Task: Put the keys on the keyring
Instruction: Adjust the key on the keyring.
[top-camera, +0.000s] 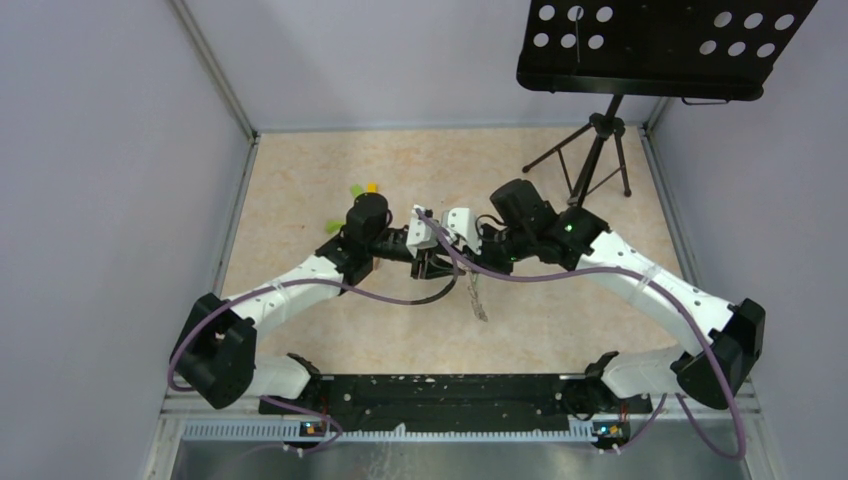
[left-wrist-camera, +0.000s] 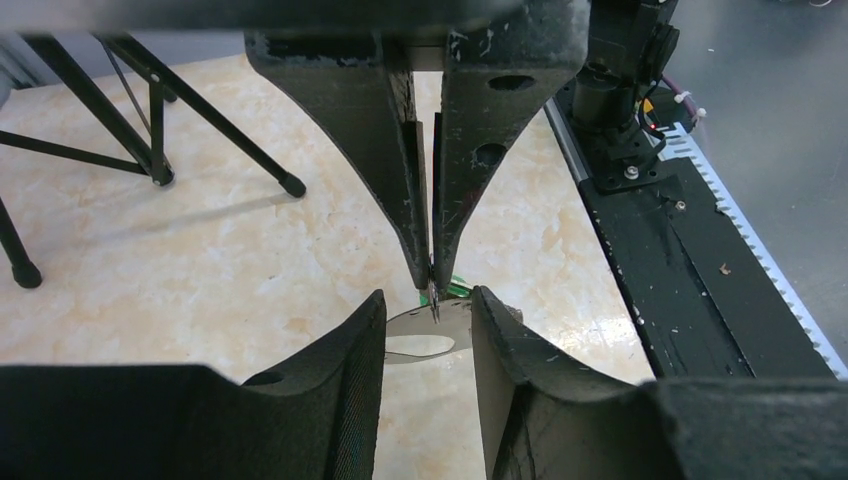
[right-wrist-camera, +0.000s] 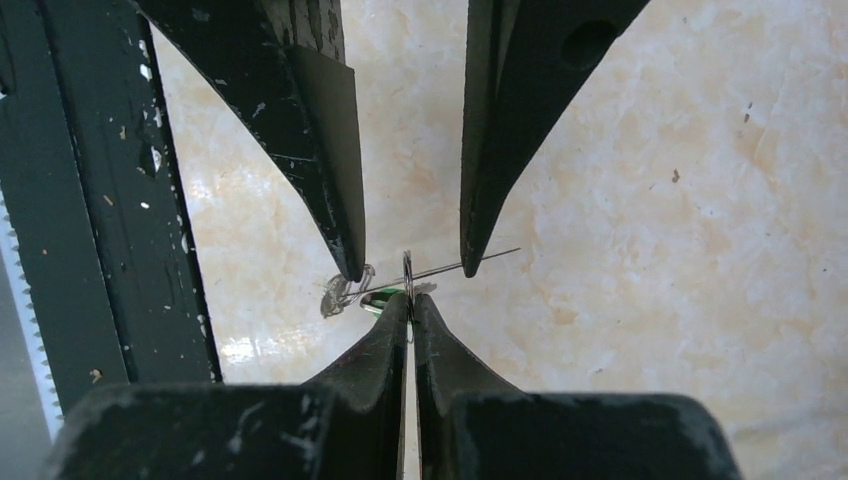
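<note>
Both grippers meet above the middle of the table. My right gripper (right-wrist-camera: 410, 303) is shut on the keyring (right-wrist-camera: 408, 268), a thin wire loop seen edge-on at its tips. A key seen edge-on (right-wrist-camera: 490, 256) runs across between the left fingers. My left gripper (left-wrist-camera: 428, 325) faces it with jaws apart. A flat silver key (left-wrist-camera: 425, 338) with an oval hole lies between and just beyond them. A green tag (left-wrist-camera: 455, 288) shows behind the right gripper's tips (left-wrist-camera: 432, 285). In the top view a silver key (top-camera: 478, 298) hangs below the two grippers (top-camera: 440, 258).
A black music stand (top-camera: 660, 45) on a tripod (top-camera: 590, 160) stands at the back right, and its legs (left-wrist-camera: 150, 120) show in the left wrist view. Small green and yellow bits (top-camera: 358, 189) lie behind the left arm. The black base rail (top-camera: 440, 390) runs along the near edge.
</note>
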